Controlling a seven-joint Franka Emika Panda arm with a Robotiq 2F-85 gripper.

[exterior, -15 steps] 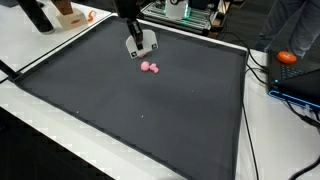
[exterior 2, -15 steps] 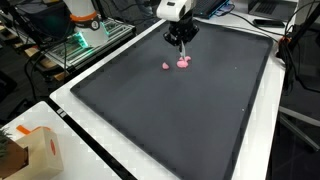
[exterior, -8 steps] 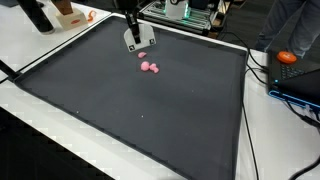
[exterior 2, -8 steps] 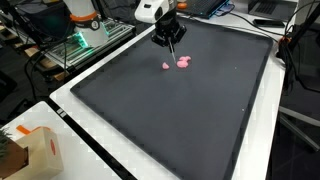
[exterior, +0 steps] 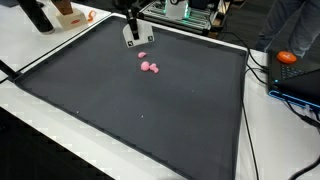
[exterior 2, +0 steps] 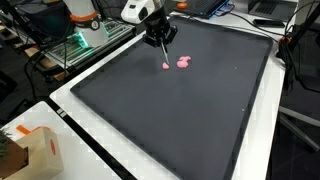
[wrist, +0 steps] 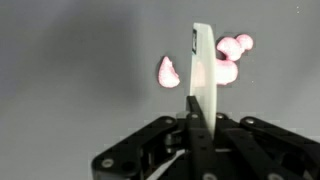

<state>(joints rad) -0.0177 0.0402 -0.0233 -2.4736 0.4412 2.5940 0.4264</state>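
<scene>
From where I stand, the black Robotiq gripper [exterior: 134, 43] hangs just over the wide dark rubbery mat [exterior: 190, 120], near its closest edge. Its fingers [wrist: 196, 113] are pressed together with a thin, flat white scraper between them. The cluster of small pink lumps [exterior: 151, 67] lies loose just beside it, with a single pink crumb [wrist: 168, 72] slightly apart. No pink lump is lifted; every piece rests on the mat, untouched
</scene>
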